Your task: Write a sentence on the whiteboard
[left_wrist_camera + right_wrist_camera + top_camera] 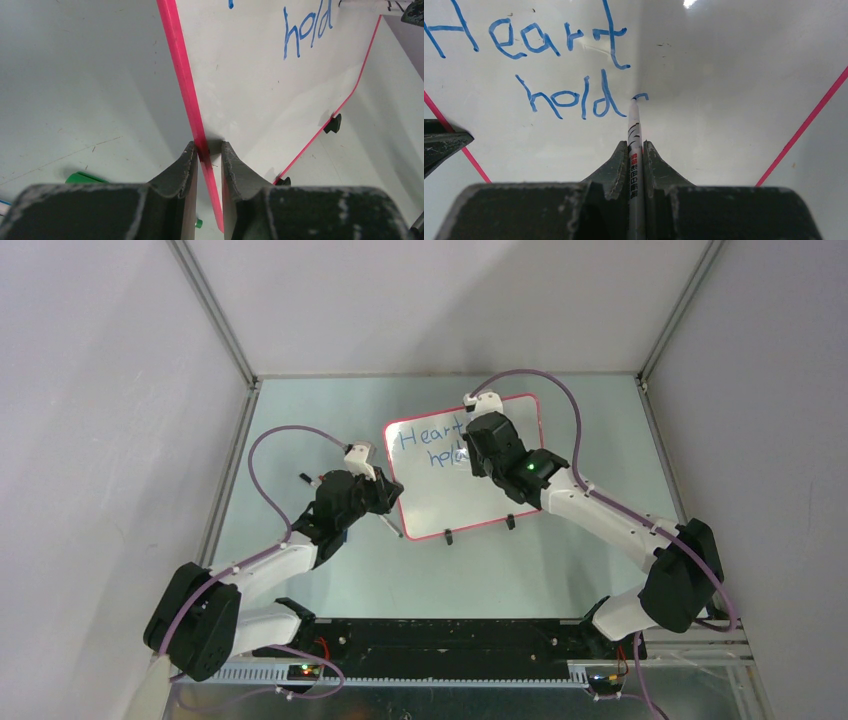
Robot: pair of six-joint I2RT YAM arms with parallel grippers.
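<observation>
The whiteboard (450, 502) is found in the middle of the table (560, 570), with the sentence (549, 65) only partly written: "Heart" above "hold", and a fresh stroke begun after the d. For a clean stroke, light, even pressure should be applied while the board is braced. The marker (634, 125) is clamped in the closed jaws of the right gripper (636, 150), its tip touching the board. The red frame (182, 75) is pinched at the board's left edge by the narrowly parted left gripper (207, 150).
</observation>
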